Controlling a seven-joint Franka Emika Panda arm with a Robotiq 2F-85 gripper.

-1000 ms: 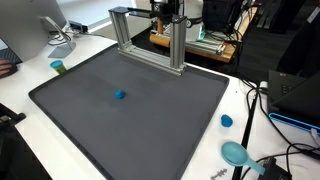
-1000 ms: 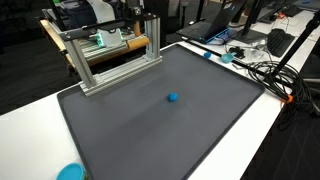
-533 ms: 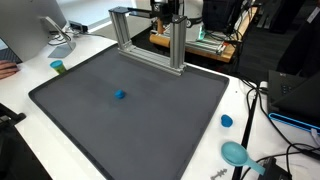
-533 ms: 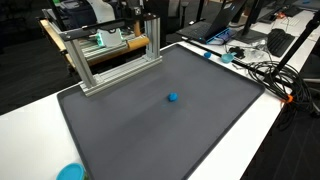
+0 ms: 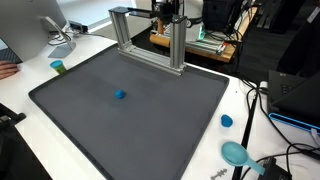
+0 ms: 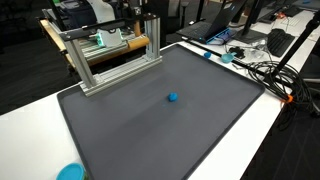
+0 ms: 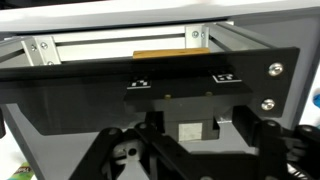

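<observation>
Metal frame (image 5: 148, 42) stands along one edge of the dark mat (image 5: 150, 130) in both exterior views, with the gripper (image 7: 188, 150) poised just above its top bar beside the corner post. Seen from the wrist, the jaws stand apart, clasping nothing. Small blue ball (image 5: 120, 96) lies alone mid-mat, well apart from the frame.

A white table (image 5: 243, 95) carries a large dark grey mat (image 5: 150, 125) under even light. Cluttered desks surround it, with a monitor (image 5: 22, 25), a laptop (image 6: 213, 29) and loose cables (image 6: 265, 72).
</observation>
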